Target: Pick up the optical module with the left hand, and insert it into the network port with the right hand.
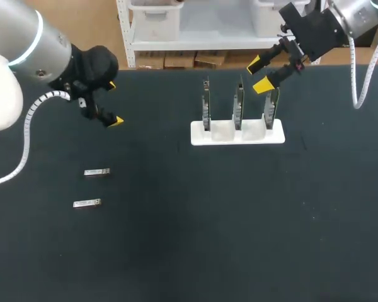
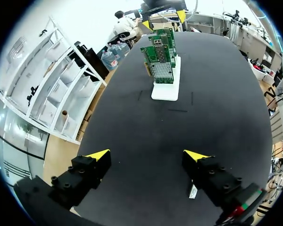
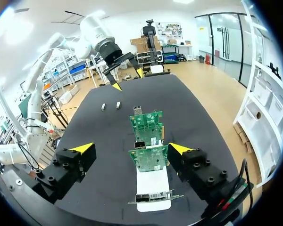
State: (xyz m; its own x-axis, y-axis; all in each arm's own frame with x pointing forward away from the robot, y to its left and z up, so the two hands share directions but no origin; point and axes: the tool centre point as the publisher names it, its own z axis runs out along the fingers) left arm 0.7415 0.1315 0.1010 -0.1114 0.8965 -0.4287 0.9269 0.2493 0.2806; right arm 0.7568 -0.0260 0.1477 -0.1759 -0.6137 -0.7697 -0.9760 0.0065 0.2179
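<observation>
While the right gripper [image 1: 259, 74] hangs released over the network cards [image 1: 238, 108], the left gripper [image 1: 113, 102], also released, should drop squarely astride the nearer optical module [image 1: 96, 172] lying on the bench [image 1: 176, 239].

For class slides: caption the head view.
Left gripper near two silver optical modules; right gripper above green circuit cards in white stand.

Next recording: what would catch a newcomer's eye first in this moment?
The white stand at the far middle, holding three upright network cards in a row, stands out against the black table. The right gripper hangs open above the stand's right end, its yellow tips bright. On the left, an optical module and a second module lie flat and apart, nearer than the open left gripper.
</observation>
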